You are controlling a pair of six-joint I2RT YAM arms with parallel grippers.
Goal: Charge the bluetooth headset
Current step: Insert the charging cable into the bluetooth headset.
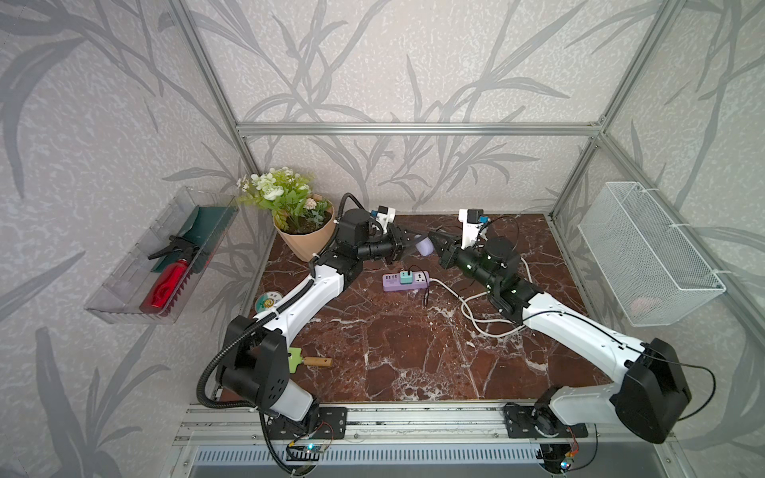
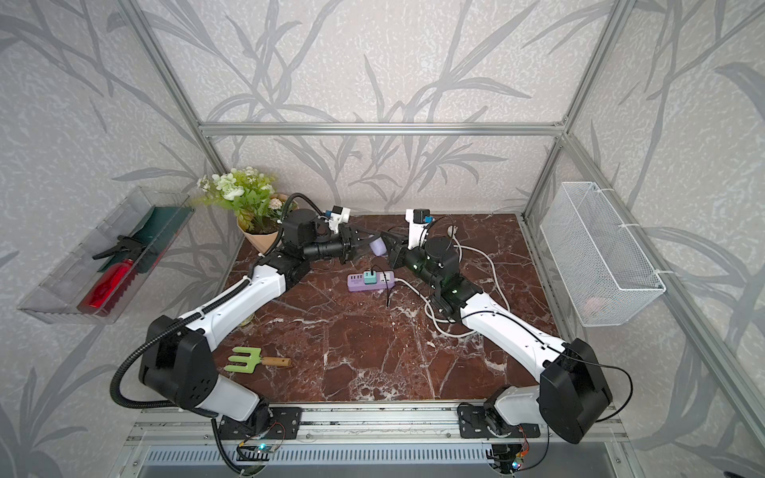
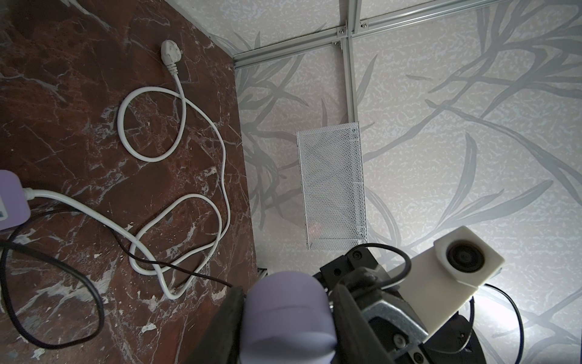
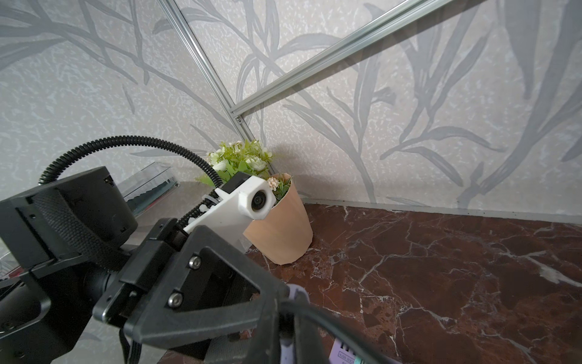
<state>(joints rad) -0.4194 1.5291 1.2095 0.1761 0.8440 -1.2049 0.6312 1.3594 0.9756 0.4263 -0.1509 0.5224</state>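
Observation:
My left gripper (image 1: 417, 245) (image 3: 288, 318) holds the pale-lavender bluetooth headset (image 1: 425, 247) (image 2: 378, 247) (image 3: 285, 299) in the air above the back of the table, one finger on each side. My right gripper (image 1: 434, 242) (image 4: 293, 331) meets it from the opposite side, shut on the end of a thin black charging cable (image 3: 176, 268) (image 4: 333, 327) right against the case. How the cable end sits on the case is hidden. The cable trails down to a teal adapter (image 1: 406, 276) plugged into the purple power strip (image 1: 391, 283) (image 2: 356, 283) on the table.
The strip's white cord (image 1: 470, 314) (image 3: 151, 157) lies looped at the right. A potted plant (image 1: 304, 244) stands back left, close to my left arm. A green garden fork (image 2: 244, 360) lies near the front left. A wire basket (image 1: 645, 256) and a clear tray (image 1: 136, 281) hang on the side walls.

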